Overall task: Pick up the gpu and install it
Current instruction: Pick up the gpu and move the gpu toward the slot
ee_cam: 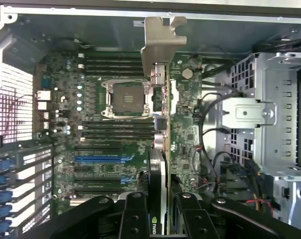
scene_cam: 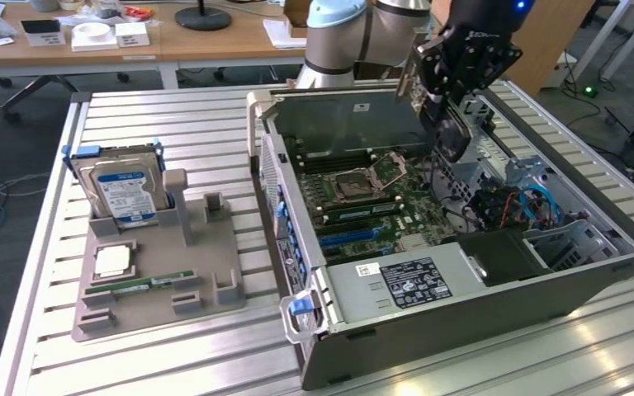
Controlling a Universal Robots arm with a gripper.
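1. Tool (scene_cam: pixel 452 101): closed on the gpu (scene_cam: pixel 452 136). In the wrist view, two black fingers (ee_cam: pixel 135 219) clamp the card from both faces at its near end.

2. Gpu position: the card hangs from the tool above the open computer case (scene_cam: pixel 461 330), on edge, with its lower edge over the motherboard (scene_cam: pixel 378 202). In the wrist view the card appears edge-on. Its silver bracket (ee_cam: pixel 158 40) is at the far end, close to the case wall. The card runs alongside the CPU socket (ee_cam: pixel 125 97), between the socket and the metal drive cage (ee_cam: pixel 270 119). The lower edge touches neither the board nor a slot.

3. Case: it lies on its side on the slatted metal desk (scene_cam: pixel 163 115) with the side panel off. The labelled power supply (scene_cam: pixel 405 285) sits at the near end.

4. Parts fixture (scene_cam: pixel 168 285): a grey holder on the desk, well apart from the case on the exterior view's left. It carries a hard drive (scene_cam: pixel 125 194) standing upright, a square processor (scene_cam: pixel 113 260) lying flat, and a green memory stick (scene_cam: pixel 141 285) lying flat just beside the processor.
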